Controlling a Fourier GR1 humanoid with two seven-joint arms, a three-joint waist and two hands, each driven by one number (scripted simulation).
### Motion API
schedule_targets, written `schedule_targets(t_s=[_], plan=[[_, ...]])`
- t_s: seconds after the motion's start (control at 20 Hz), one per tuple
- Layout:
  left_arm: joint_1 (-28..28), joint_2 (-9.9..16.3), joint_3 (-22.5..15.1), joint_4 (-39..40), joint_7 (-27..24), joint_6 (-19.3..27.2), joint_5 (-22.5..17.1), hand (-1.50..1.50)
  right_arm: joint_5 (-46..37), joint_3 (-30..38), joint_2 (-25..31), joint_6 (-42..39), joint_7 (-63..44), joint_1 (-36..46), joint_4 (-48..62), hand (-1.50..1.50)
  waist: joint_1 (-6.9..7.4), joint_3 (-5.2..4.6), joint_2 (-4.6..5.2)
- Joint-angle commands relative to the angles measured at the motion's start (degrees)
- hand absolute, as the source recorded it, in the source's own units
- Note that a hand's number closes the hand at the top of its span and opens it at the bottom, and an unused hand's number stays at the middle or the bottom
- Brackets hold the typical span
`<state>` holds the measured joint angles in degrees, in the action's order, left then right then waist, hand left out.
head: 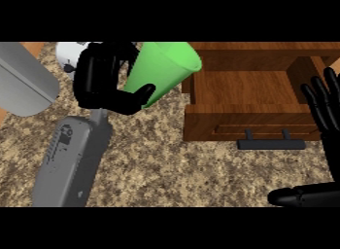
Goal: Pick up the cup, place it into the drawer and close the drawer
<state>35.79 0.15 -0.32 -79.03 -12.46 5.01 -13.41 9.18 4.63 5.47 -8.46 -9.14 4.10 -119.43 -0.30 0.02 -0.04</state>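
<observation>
Right hand (pixel 335 127) perhaps overlapping open drawer (pixel 253 92)

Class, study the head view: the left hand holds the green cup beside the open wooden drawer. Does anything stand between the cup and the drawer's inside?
Nothing visible does. The green cup, held in the left hand, is just left of the open drawer. The right hand rests open at the drawer's far side, outside that path.

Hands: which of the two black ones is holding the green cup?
The left hand is curled round the green cup; the right hand rests open by the drawer.
</observation>
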Motion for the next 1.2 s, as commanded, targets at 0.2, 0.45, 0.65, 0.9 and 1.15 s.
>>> schedule_targets(t_s=[0.2,0.45,0.65,0.9,1.15], plan=[[12.7,-0.1,-0.4,6.2,5.4,6.0,2.5,1.5,-1.6,-1.4,-1.5,1.8,-0.4,0.7,-0.5,-1.5,-0.15,-0.02,0.05],[18.0,-0.1,-5.9,12.8,4.9,11.5,1.0,1.5,1.7,2.4,2.0,-0.2,-2.3,4.1,2.5,-1.5,-0.48,0.0,0.11],[25.4,-0.2,-1.9,26.3,0.2,8.2,1.4,1.5,1.5,1.7,1.4,-0.1,-1.9,3.5,1.7,-1.5,-1.0,0.0,0.37],[28.2,-0.2,-8.2,30.2,-0.6,15.9,-4.3,1.5,3.4,1.7,1.4,-0.7,-3.8,0.6,-2.6,-1.5,-1.52,-0.01,0.2],[30.2,-0.2,-11.3,39.7,-6.7,16.3,-8.5,1.5,2.8,3.1,2.1,-1.7,0.2,3.3,3.7,-1.5,-1.73,0.01,0.44]])
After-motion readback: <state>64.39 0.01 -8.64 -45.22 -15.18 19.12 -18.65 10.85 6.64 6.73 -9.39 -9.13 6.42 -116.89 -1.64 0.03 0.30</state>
